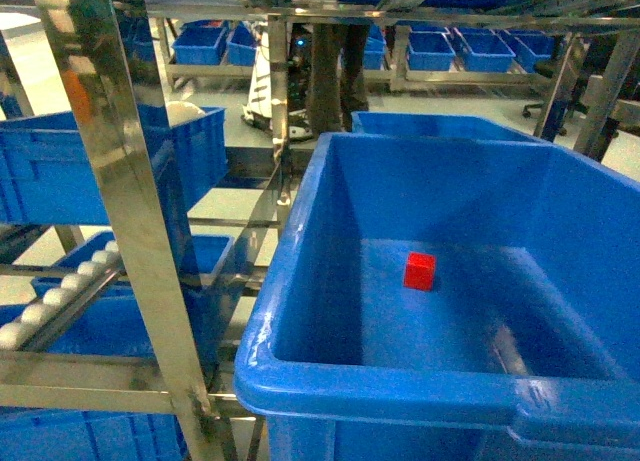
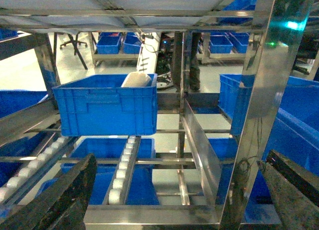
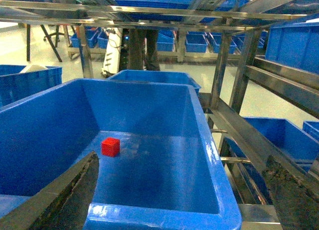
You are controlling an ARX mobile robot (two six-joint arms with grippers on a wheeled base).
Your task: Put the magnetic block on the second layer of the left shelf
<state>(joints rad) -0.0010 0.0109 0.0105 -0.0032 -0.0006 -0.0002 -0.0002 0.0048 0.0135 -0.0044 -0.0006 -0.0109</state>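
The magnetic block [image 1: 420,271] sits loose on the floor of the large blue bin [image 1: 400,386], near its middle, touching no wall. The right gripper [image 3: 184,200] hovers at the bin's near rim with its fingers spread wide, holding nothing; the block lies ahead and left of it (a cube, no long axis). The left gripper [image 2: 174,200], likewise wide and empty, faces the steel rack [image 2: 259,90] instead, so the right arm is nearer.
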